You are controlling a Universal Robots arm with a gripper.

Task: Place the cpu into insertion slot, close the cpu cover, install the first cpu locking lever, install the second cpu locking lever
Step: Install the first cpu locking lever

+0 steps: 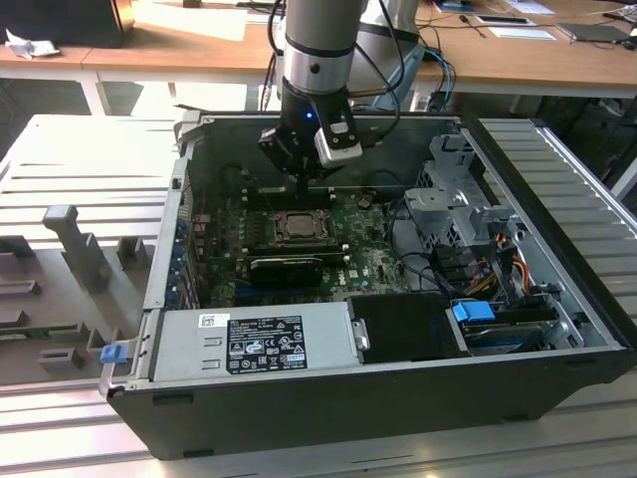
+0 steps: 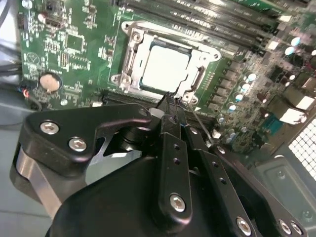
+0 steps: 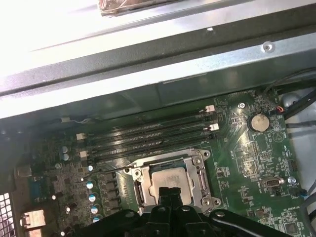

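The cpu [image 2: 165, 69] lies flat in the insertion slot [image 2: 123, 79] on the green board, its pale face up. The cpu cover [image 2: 202, 57], a grey metal frame, lies down around it. My gripper [image 2: 170, 98] hovers above the socket, its black fingers pressed together with nothing between them. A thin metal lever rod [image 2: 197, 121] sticks out from the socket's far left corner, off to the side of the fingertips. In the first wrist view the cpu [image 3: 165, 178] sits just beyond my gripper [image 3: 170, 193]. In the exterior view my gripper [image 1: 304, 189] hangs just above the cpu [image 1: 298, 225] inside the open case.
Long black memory slots [image 3: 148, 136] lie beside the socket toward the case wall. A coin battery [image 3: 256, 121] sits on the board. A black finned card [image 1: 289, 267], the power supply [image 1: 259, 344], a drive cage [image 1: 448, 199] and coloured cables [image 1: 498, 269] crowd the case.
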